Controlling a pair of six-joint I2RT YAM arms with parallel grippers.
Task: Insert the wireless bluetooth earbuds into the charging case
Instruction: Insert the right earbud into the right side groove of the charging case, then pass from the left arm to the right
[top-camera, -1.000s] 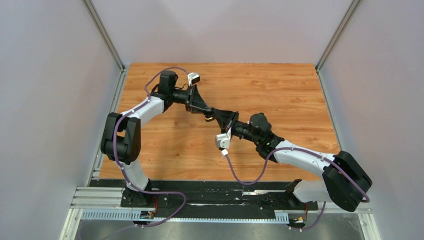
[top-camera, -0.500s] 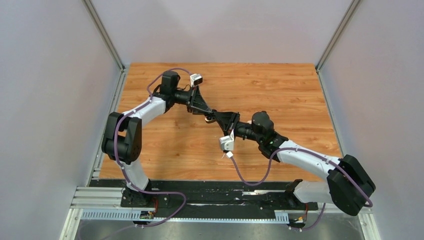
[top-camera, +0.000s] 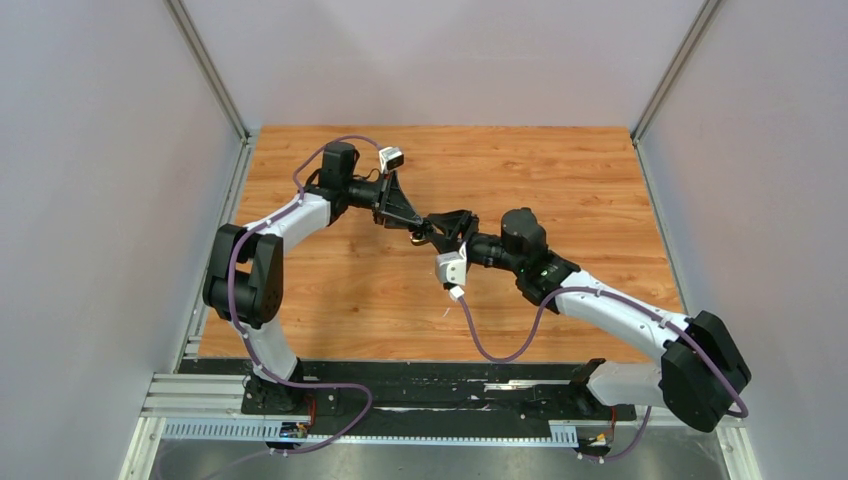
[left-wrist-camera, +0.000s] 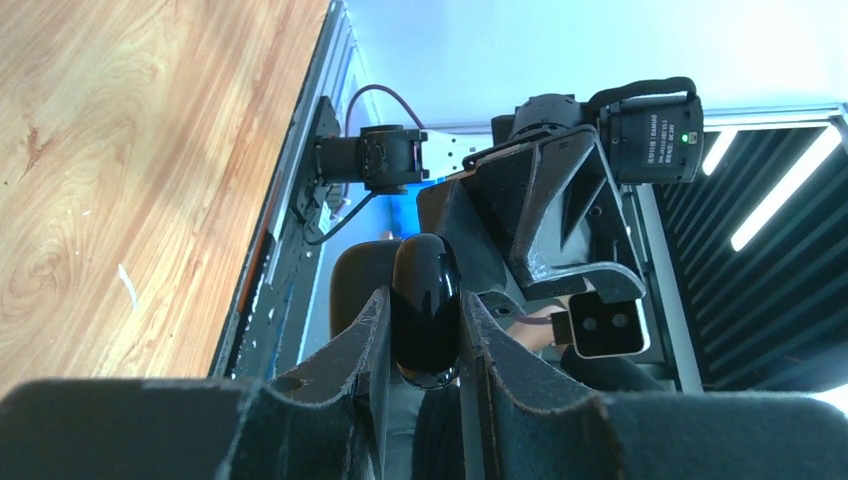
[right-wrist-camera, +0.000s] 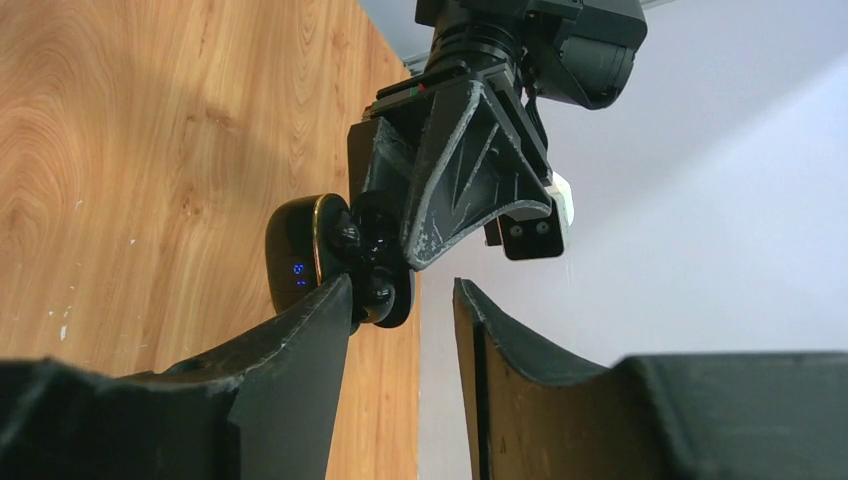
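A glossy black charging case (left-wrist-camera: 425, 320) is clamped between the fingers of my left gripper (left-wrist-camera: 424, 297), held above the table's middle (top-camera: 420, 238). In the right wrist view the case (right-wrist-camera: 295, 255) shows a gold rim and small blue lights. Its open face carries dark rounded earbuds (right-wrist-camera: 380, 291); how deep they sit I cannot tell. My right gripper (right-wrist-camera: 402, 285) faces the case with its jaws apart and nothing between them. Its left finger (right-wrist-camera: 310, 330) is just below the case. In the top view the right gripper (top-camera: 442, 226) meets the left gripper (top-camera: 412, 228).
The wooden table (top-camera: 580, 190) lies beneath both arms, bounded by grey walls and metal posts (top-camera: 205, 70). The black mounting rail (top-camera: 430, 390) runs along the near edge. A purple cable (top-camera: 490, 345) loops from the right wrist.
My right gripper has opened and its wrist has turned a little, nearly in place. The left arm and the case have stayed in place.
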